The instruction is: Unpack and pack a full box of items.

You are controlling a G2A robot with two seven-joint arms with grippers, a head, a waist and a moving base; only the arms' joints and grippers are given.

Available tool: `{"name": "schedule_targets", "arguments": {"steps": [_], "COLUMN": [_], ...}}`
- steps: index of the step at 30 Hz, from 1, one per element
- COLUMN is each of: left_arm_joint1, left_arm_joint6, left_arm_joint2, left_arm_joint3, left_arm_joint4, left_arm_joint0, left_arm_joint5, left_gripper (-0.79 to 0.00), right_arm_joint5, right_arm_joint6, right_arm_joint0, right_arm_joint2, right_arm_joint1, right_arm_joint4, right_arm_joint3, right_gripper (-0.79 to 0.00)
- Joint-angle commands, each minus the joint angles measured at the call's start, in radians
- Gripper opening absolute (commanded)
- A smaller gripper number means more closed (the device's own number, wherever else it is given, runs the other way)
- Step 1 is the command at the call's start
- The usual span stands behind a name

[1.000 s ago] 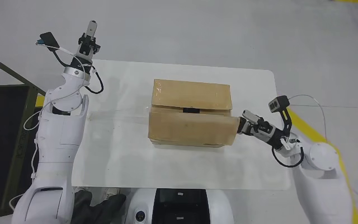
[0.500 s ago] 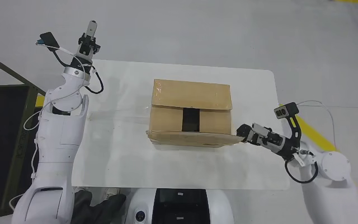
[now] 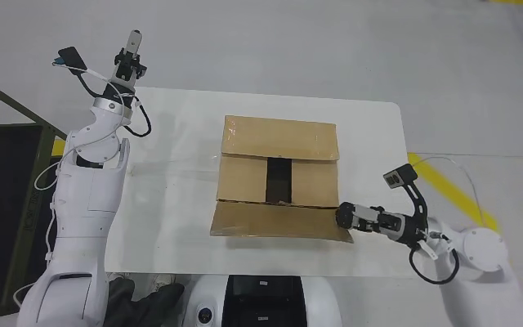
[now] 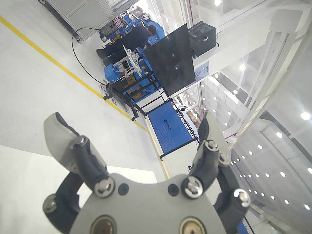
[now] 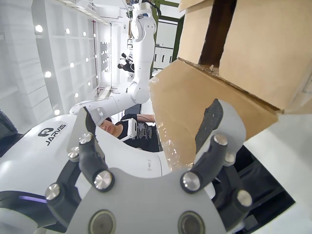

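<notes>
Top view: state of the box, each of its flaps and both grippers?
cardboard box: upright on the table, partly opened.
near flap: folded outward, toward the robot.
far flap: folded down over the top.
inner flaps: folded in, with a dark gap between them.
right gripper: fingers open, at the near flap's right corner.
left gripper: fingers open, holding nothing, at the table's far corner.

White rectangular surface [image 3: 163,221], rounded corners. Brown cardboard box [image 3: 282,139] sits on it, around centre, well clear of all edges. One outer flap [image 3: 278,222] spread outward toward near edge. Dark gap between inner flaps.
</notes>
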Motion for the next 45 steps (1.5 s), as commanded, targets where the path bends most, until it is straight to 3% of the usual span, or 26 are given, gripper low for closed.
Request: {"name": "schedule_targets", "arguments": {"steps": [1,11,27,37,45], "left_arm_joint1": [0.000,0.000,0.000,0.000,0.000], "left_arm_joint6": [0.000,0.000,0.000,0.000,0.000], "left_arm_joint2": [0.000,0.000,0.000,0.000,0.000], "left_arm_joint3": [0.000,0.000,0.000,0.000,0.000], "left_arm_joint4": [0.000,0.000,0.000,0.000,0.000], "left_arm_joint0": [0.000,0.000,0.000,0.000,0.000], "left_arm_joint5": [0.000,0.000,0.000,0.000,0.000], "left_gripper": [0.000,0.000,0.000,0.000,0.000], "right_arm_joint5": [0.002,0.052,0.156,0.132,0.158], "right_arm_joint6": [0.008,0.043,-0.051,0.020,0.007], "right_arm_joint0": [-0.015,-0.015,0.045,0.058,0.053], "right_arm_joint2": [-0.005,-0.059,-0.147,-0.174,-0.199], "right_arm_joint1": [0.003,0.017,0.030,0.042,0.050], "right_arm_joint4": [-0.016,-0.103,-0.242,-0.214,-0.241], "right_arm_joint3": [-0.015,-0.054,-0.017,0.002,0.005], "right_gripper": [0.000,0.000,0.000,0.000,0.000]}}
